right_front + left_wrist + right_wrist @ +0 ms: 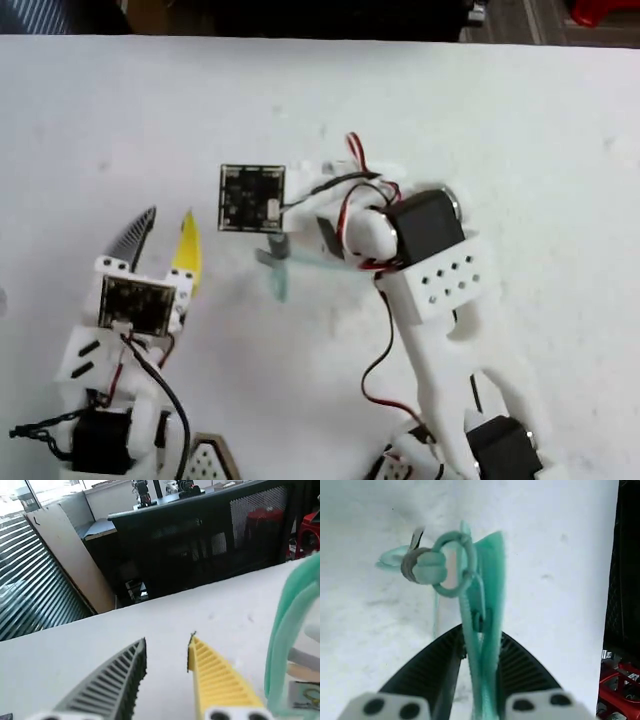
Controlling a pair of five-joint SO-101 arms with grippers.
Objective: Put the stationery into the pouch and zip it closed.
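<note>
While my right gripper (pixel 480 630) grips the teal pouch (pixel 487 575) over the middle of the table (pixel 480 110), my left gripper (pixel 167 639) sits released at the near left. I judge this the closing step; next my left gripper needs to reach the pouch to zip it.

Translucent glossy plastic pouch (pixel 492 572); matt white table (pixel 500 110).

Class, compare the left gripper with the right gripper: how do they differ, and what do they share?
The left gripper has one grey and one yellow finger; the right gripper has two black ones. The left gripper is open and empty; the right gripper is shut on the green pouch. Both are over the white table.
</note>
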